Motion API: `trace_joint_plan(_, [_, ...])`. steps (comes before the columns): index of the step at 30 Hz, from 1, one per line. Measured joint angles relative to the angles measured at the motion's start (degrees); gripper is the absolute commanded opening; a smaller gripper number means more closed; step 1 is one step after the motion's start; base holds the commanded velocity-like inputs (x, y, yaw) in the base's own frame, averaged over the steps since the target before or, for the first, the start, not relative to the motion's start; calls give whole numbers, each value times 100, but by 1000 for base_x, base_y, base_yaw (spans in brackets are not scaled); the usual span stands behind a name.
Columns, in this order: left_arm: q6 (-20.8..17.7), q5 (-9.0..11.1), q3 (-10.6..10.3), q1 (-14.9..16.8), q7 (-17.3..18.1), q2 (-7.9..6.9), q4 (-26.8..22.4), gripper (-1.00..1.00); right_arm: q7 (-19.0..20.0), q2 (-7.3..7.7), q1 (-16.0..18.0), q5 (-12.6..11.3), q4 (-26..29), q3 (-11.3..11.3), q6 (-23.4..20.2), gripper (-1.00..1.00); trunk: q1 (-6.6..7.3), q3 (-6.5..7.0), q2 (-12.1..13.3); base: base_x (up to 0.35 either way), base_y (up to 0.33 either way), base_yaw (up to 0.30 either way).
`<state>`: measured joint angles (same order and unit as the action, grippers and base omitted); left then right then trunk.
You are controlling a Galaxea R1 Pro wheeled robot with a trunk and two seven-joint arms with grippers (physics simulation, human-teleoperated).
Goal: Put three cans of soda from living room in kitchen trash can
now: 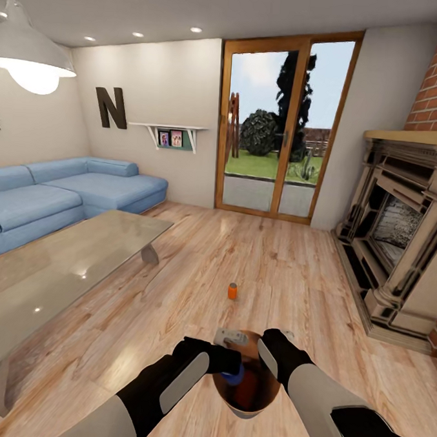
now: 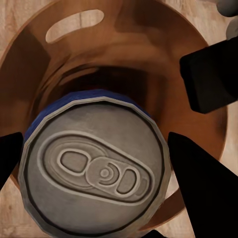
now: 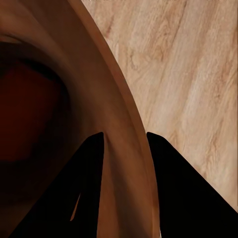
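Warm plank floor of the living room runs underfoot. Nearest, the left claw is clamped on the blue can, upright, directly over the mouth of the tash can; a straight drop should land it. The right claw pinches the bucket's rim. Something reddish lies inside. Farther off, the orange can stands on the floor, to the right of the glass surface.

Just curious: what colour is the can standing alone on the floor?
Orange can with a silvery top; the head view shows it best.
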<state>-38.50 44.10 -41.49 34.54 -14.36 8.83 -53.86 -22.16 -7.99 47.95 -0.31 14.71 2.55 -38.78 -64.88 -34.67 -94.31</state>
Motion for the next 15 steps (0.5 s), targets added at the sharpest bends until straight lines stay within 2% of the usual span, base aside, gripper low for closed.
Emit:
trace_joint_plan(14, [126,10,1,0,0,-5,6,-100,0,0,1,-1,0,1,-1,-100,0,0,0,-1,0,0])
trace_joint_plan(15, [129,10,1,0,0,-5,6,100,0,0,1,-3,1,-1,1,-100,0,0,0,0,0,0])
